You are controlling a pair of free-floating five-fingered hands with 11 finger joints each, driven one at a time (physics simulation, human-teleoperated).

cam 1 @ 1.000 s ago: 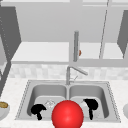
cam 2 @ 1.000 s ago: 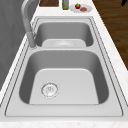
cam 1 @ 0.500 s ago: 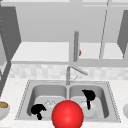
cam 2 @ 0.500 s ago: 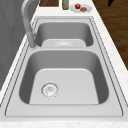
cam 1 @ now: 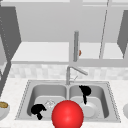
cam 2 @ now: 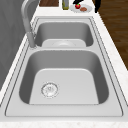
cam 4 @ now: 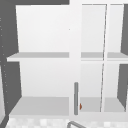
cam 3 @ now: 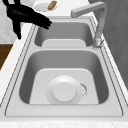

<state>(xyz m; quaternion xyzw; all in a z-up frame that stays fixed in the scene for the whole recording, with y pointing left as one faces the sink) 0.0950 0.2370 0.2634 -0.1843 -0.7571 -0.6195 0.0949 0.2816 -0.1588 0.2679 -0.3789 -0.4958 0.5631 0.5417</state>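
Kitchen: double-basin steel sink [cam 2: 113, 82], faucet [cam 3: 96, 17], marble counter [cam 1: 15, 87], open wall cabinet [cam 4: 42, 105] above.

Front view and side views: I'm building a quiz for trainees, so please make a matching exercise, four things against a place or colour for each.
Things:
1. ball
2. plate
3. left hand
4. faucet

Place or colour:
a. stands behind the divider between the two basins
b. red
c. lies in the right basin
d. black, by the left basin's front edge

Pairs: 1-b, 2-c, 3-d, 4-a.
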